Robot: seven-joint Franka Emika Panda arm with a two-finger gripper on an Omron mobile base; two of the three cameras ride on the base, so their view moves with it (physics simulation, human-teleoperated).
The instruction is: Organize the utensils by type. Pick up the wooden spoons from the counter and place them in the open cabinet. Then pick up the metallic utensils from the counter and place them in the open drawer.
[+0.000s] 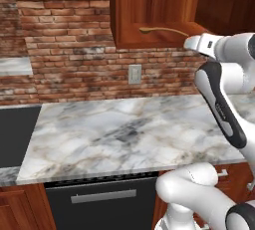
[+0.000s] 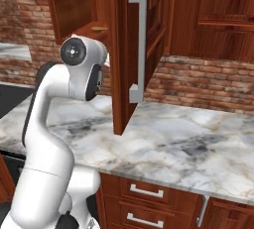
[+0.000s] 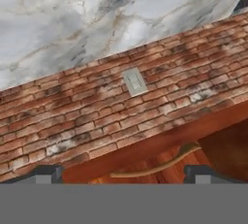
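The gripper [image 3: 124, 173] was positioned at the open cabinet [image 1: 149, 37], with its jaws spread wide and nothing held between them. A pale tan wooden spoon [image 3: 155, 164] was seen lying on the cabinet's bottom shelf, just ahead of the fingertips [image 3: 48, 173] and apart from them. The marble bench [image 1: 124, 129] lay below, backed by a brick wall [image 1: 64, 55] with an outlet [image 1: 134, 74].

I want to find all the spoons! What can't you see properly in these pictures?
- Pale wooden spoon in the open cabinet: the arm hides its handle end in the left base view.
- The same spoon in the right base view: only its bowl shows past the cabinet wall.
- Gripper: hand view cuts off all but the fingertips, standing wide apart.
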